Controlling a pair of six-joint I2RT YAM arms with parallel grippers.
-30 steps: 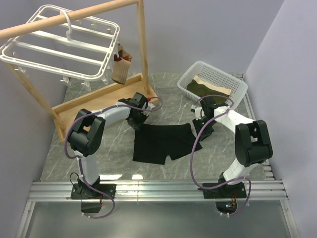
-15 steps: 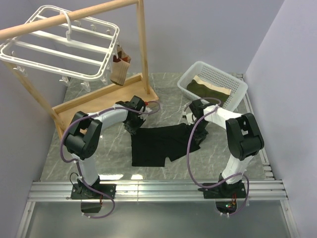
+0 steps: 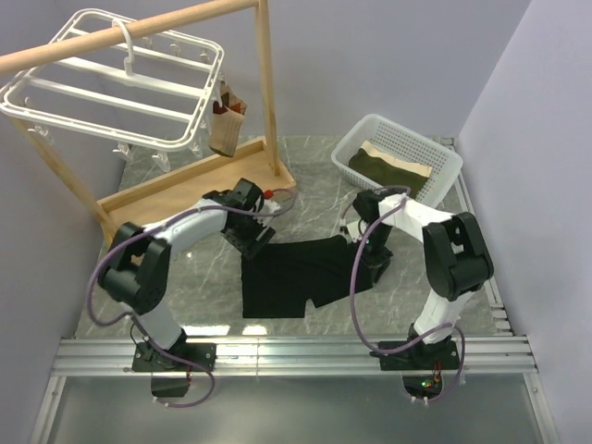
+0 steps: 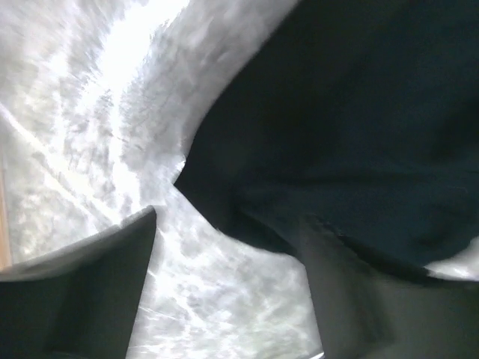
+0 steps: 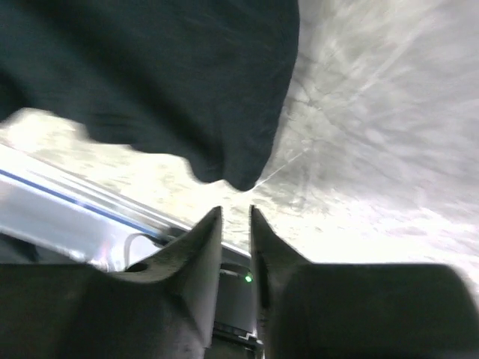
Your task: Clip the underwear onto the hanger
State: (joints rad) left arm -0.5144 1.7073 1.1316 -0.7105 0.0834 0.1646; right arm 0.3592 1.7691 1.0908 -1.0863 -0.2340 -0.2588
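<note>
Overhead, a black pair of underwear lies spread flat on the marble table, between the two robot arms. The left gripper sits low at the garment's far left corner. In the left wrist view its two fingers stand wide apart with bare table between them, and the dark cloth lies just ahead, its edge reaching the other finger.

The right gripper sits at the garment's right edge. In the right wrist view its fingers are nearly together, leaving only a thin slit with no cloth seen in it; a pointed fold of the underwear ends just beyond the tips.

The white hanger hangs from a wooden pole at the far left, well apart from the underwear. A white basket stands at the far right.
</note>
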